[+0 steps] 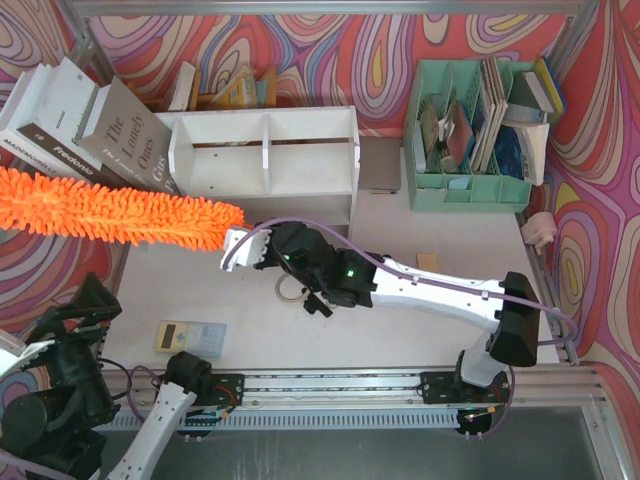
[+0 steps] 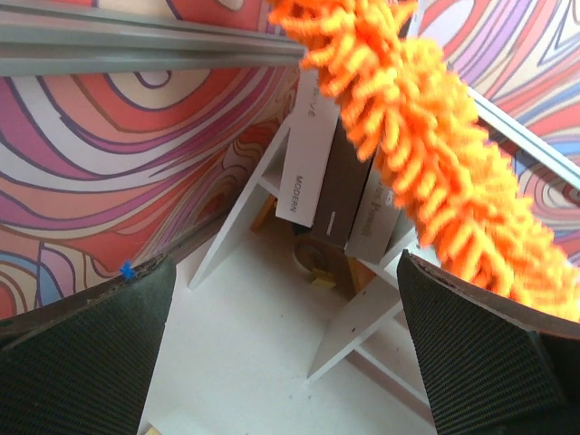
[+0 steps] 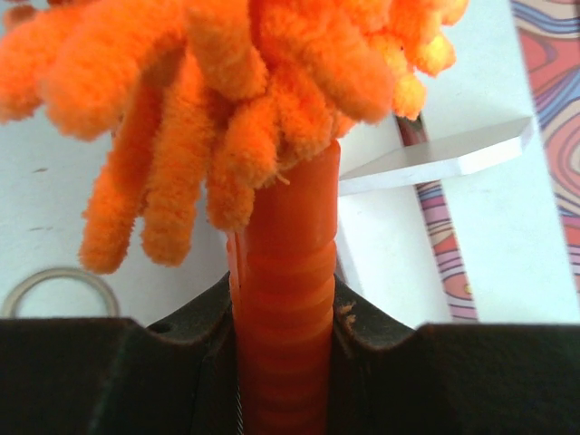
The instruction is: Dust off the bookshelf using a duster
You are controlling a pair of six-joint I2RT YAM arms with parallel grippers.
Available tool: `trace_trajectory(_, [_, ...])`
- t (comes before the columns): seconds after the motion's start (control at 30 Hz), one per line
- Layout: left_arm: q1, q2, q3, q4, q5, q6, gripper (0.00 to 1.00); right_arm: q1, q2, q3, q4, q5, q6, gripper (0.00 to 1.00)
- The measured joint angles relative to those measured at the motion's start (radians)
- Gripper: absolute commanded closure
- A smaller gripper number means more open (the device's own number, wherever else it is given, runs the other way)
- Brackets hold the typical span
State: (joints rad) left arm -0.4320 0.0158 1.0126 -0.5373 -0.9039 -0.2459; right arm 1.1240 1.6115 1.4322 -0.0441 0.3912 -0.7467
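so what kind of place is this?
Looks like a robot test cell dressed as a study, not a real room: swirly printed walls on a metal frame, a white bookshelf on a table, books beside it.

Your duster is fluffy chenille; its handle is smooth, ribbed, faintly glossy plastic. The bookshelf looks like matt white painted wood, and at its six o'clock the table is matt white. The pads of your left gripper are matt black and slightly rough.
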Motion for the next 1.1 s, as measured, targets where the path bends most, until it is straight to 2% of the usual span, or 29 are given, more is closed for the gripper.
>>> trace_trajectory(0.27, [0.000,0.000,-0.016,-0.071,0.124,0.027,0.02,-0.022,0.086,0.132,0.001,0.100,-0.098,1.00])
trace_trajectory(0.47, [0.000,0.000,-0.057,-0.096,0.235,0.033,0.02,-0.044,0.115,0.164,0.001,0.144,-0.143,1.00])
trace_trajectory(0.7, [0.000,0.000,-0.095,-0.105,0.323,0.033,0.02,-0.051,0.118,0.154,0.002,0.163,-0.163,1.00])
trace_trajectory(1.1, [0.000,0.000,-0.074,-0.087,0.417,0.011,0.02,-0.051,0.108,0.007,-0.019,0.172,-0.142,1.00])
